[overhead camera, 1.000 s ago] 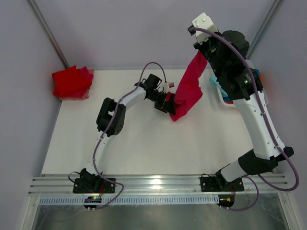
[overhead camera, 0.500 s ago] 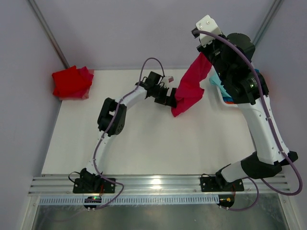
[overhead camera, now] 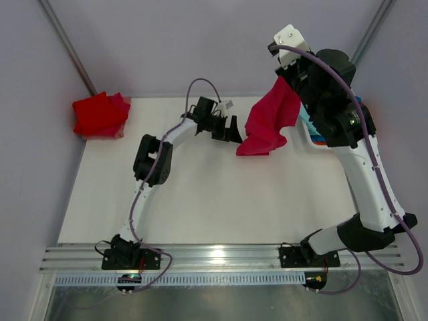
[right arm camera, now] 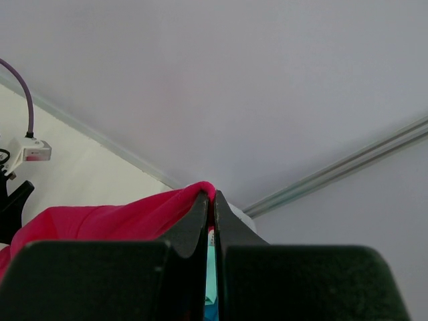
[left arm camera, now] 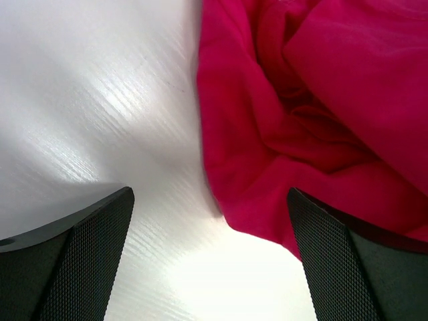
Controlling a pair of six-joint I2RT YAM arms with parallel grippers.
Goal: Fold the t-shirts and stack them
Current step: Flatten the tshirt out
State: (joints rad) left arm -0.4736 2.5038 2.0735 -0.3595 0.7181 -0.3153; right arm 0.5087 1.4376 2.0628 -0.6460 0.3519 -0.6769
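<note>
A crimson-pink t-shirt (overhead camera: pixel 269 124) hangs bunched from my right gripper (overhead camera: pixel 282 81), which is raised high at the back right and shut on its top edge (right arm camera: pixel 211 196). Its lower end rests crumpled on the white table (overhead camera: pixel 200 194). My left gripper (overhead camera: pixel 229 131) stands open just left of that crumpled end, its fingers (left arm camera: pixel 73 261) spread wide with bare table between them and the cloth (left arm camera: pixel 314 120) close ahead and to the right. A red t-shirt (overhead camera: pixel 100 115) lies folded at the table's far left corner.
A white basket (overhead camera: pixel 315 137) holding mint-green and blue cloth sits at the back right, mostly hidden behind my right arm. Grey walls close in on the table at the back and both sides. A metal rail (overhead camera: pixel 221 257) runs along the near edge.
My left gripper has moved toward the back of the table, away from the crimson-pink t-shirt. The shirt's lower end has bunched up on the table. My right gripper has shifted slightly.
</note>
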